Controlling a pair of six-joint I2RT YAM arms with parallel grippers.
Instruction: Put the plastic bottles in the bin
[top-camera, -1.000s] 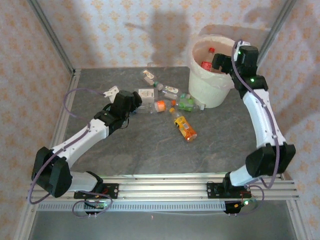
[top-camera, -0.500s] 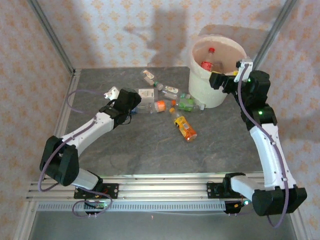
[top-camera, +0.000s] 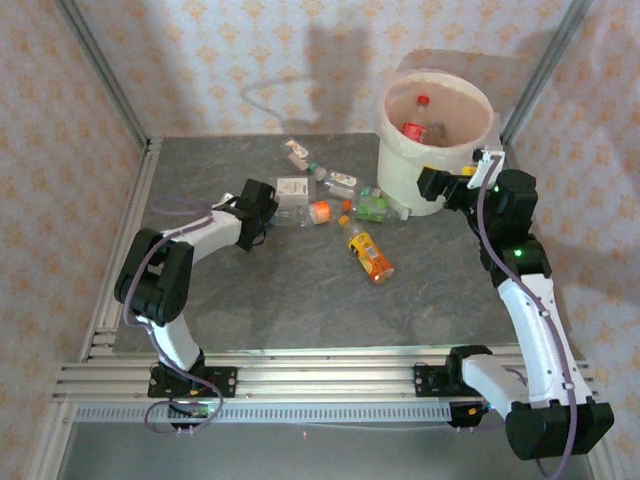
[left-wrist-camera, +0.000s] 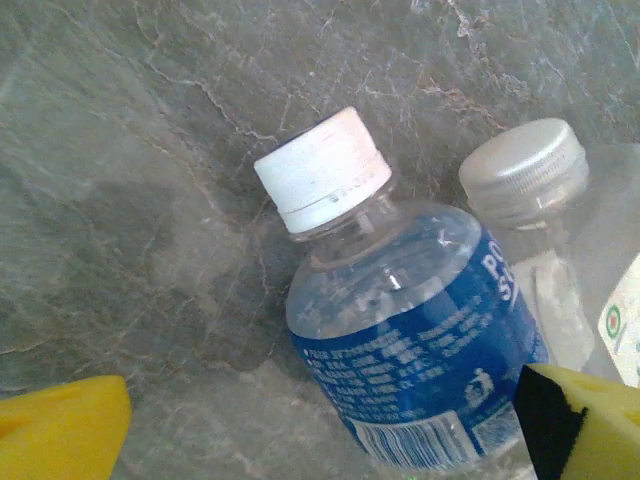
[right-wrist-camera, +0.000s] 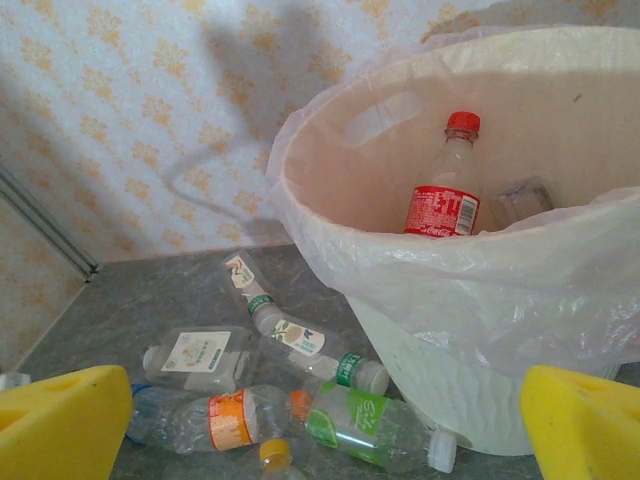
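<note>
Fingers of the left gripper (left-wrist-camera: 320, 430) stand wide apart and empty, yellow pads (left-wrist-camera: 60, 425) on either side of a blue-label bottle (left-wrist-camera: 420, 340). That bottle lies on its side on the table (top-camera: 300, 300). In the wrist view its long axis runs diagonally, with the white cap (left-wrist-camera: 322, 168) up-left and the base down-right toward the fingers. A silver-capped bottle (left-wrist-camera: 525, 170) lies just beside it.

The right gripper (right-wrist-camera: 322, 425) is likewise spread and holds nothing, hanging just outside the bin (right-wrist-camera: 400, 250). Inside, a red-label bottle (right-wrist-camera: 440, 200) leans cap-up beside a clear one (right-wrist-camera: 520, 205).

I judge the task early: about eight bottles remain clustered left of the bin, among them an orange bottle (top-camera: 368, 252) whose cap points to the far left.
</note>
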